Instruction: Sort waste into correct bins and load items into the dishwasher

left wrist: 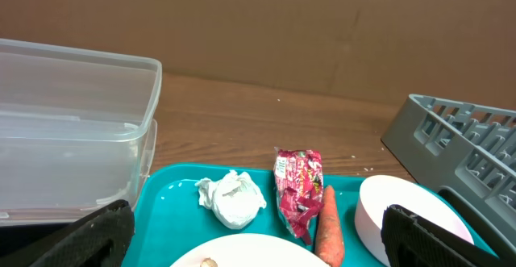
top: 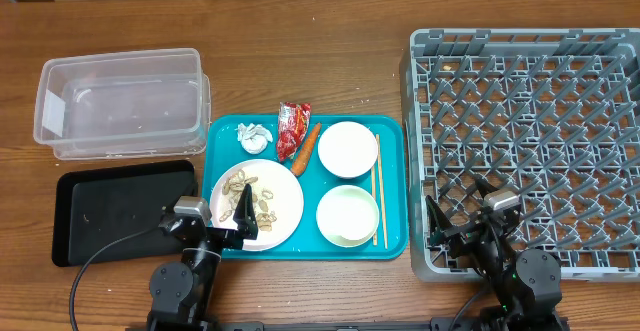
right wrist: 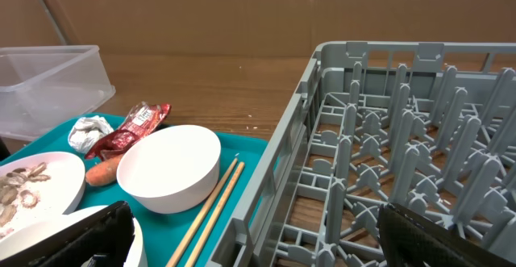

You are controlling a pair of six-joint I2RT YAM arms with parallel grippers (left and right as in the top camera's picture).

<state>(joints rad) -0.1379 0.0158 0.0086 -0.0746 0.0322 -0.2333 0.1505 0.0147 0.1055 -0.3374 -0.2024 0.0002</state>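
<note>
On the teal tray (top: pixel 390 246) lie a crumpled white tissue (top: pixel 255 135), a red wrapper (top: pixel 293 128), a carrot piece (top: pixel 306 148), a plate (top: pixel 285 206) with beige scraps (top: pixel 245 196), two white bowls (top: pixel 347 148) (top: pixel 347 214) and chopsticks (top: pixel 378 191). The clear tub (top: pixel 120 106) and black tray (top: pixel 115 211) are to the left. The grey rack (top: pixel 530 131) is to the right. My left gripper (top: pixel 207 227) (left wrist: pixel 258 239) is open and empty at the tray's near left corner. My right gripper (top: pixel 482 226) (right wrist: pixel 254 227) is open and empty over the rack's near left corner.
The tissue (left wrist: pixel 232 199), wrapper (left wrist: pixel 297 190) and carrot (left wrist: pixel 326 235) show close in the left wrist view. A bowl (right wrist: pixel 171 166) and chopsticks (right wrist: pixel 214 206) show in the right wrist view. A brown cardboard wall (left wrist: pixel 282 25) stands behind the wooden table.
</note>
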